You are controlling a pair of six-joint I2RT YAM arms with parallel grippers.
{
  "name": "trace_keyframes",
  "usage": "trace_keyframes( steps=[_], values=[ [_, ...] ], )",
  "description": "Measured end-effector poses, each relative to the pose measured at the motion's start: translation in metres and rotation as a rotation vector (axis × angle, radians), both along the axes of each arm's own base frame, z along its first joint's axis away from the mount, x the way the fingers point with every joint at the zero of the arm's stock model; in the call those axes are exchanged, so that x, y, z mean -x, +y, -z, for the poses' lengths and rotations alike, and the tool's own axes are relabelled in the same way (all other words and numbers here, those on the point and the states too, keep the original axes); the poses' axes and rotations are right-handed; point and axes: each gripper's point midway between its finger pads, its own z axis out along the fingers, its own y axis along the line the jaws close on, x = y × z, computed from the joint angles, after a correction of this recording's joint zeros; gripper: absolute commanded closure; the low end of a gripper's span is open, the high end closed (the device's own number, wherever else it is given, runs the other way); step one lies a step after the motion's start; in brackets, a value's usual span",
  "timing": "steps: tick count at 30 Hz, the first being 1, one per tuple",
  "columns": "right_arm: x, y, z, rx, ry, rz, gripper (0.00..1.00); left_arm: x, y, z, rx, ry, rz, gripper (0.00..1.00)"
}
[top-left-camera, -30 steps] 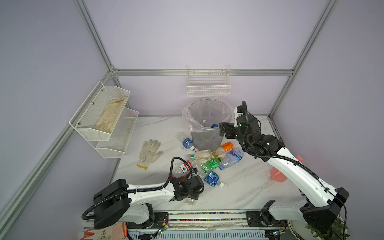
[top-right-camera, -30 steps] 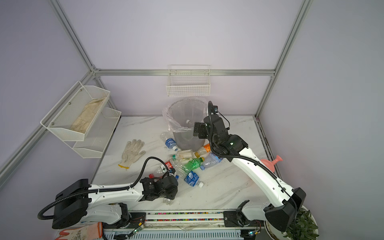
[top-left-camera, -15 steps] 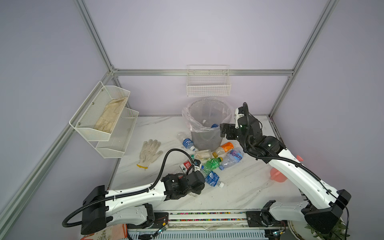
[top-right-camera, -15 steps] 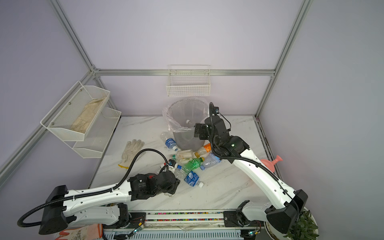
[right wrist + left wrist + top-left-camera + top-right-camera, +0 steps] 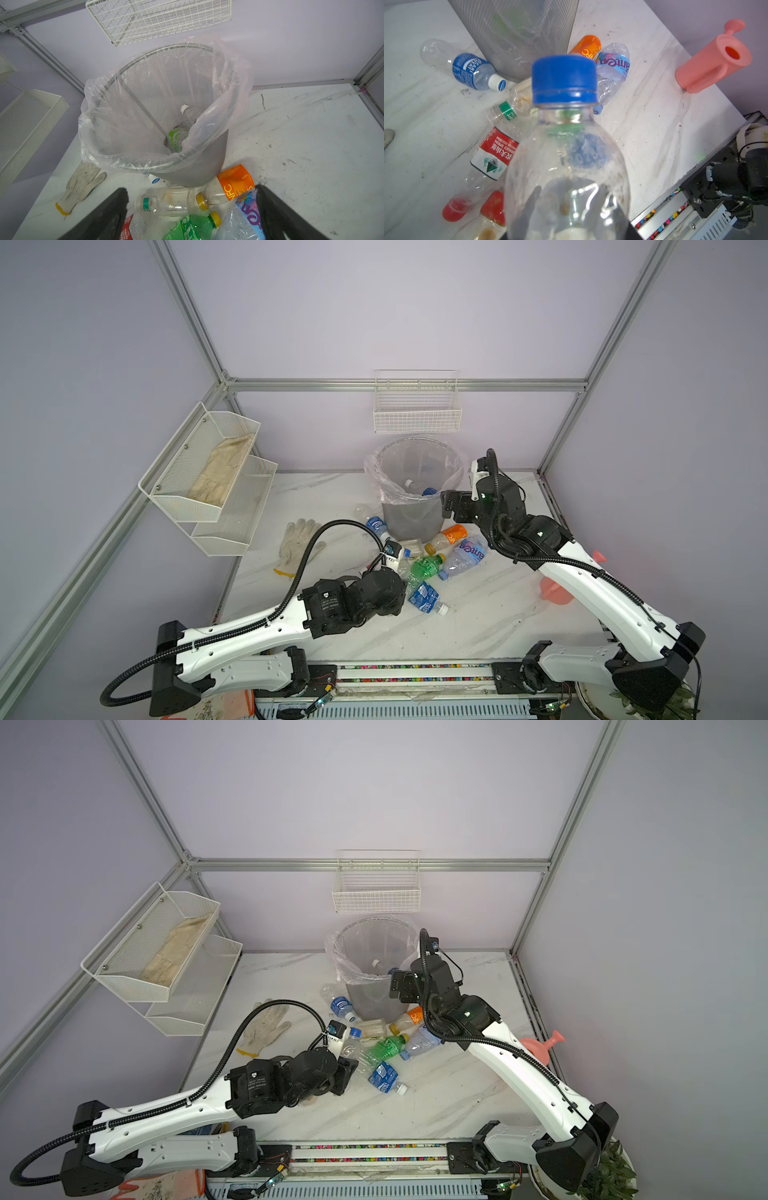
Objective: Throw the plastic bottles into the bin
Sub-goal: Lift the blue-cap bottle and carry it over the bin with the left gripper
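Over the marble surface [image 5: 478,614], both top views show the bin [image 5: 409,518] at the back with a few bottles already inside, while a cluster of loose bottles [image 5: 426,568] lies at its foot. Low beside that cluster, the left end effector [image 5: 348,1067] is pinched on a blue-capped bottle [image 5: 352,1046]. The right end effector [image 5: 451,506] hangs by the bin's rim, spread and empty.

Left wrist view: the blue-capped bottle fills the frame, cap away from the camera, with half a dozen or more others lying beyond it.

Right wrist view: wide-set fingers [image 5: 116,207] frame an orange-labelled bottle [image 5: 230,187], and two bottles show inside the bin.

By my judgement the job is in its early part, with most bottles left to bin.
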Motion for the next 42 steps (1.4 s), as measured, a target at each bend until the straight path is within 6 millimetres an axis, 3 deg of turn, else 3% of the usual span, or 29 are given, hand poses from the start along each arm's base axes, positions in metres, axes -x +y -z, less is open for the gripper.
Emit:
trace_keyframes(
  steps=[13,28,42],
  values=[
    [0.011,-0.008,0.000,-0.022,-0.002,0.004,0.03,-0.020,-0.011,-0.087,0.009,-0.243,0.052,0.65],
    [0.019,-0.015,0.005,-0.035,0.006,0.012,0.03,-0.034,-0.020,-0.201,0.022,-0.537,0.092,0.65],
    [0.019,-0.015,0.005,-0.042,0.008,0.015,0.03,-0.036,-0.015,-0.280,0.064,-0.759,0.071,0.65]
  ],
)
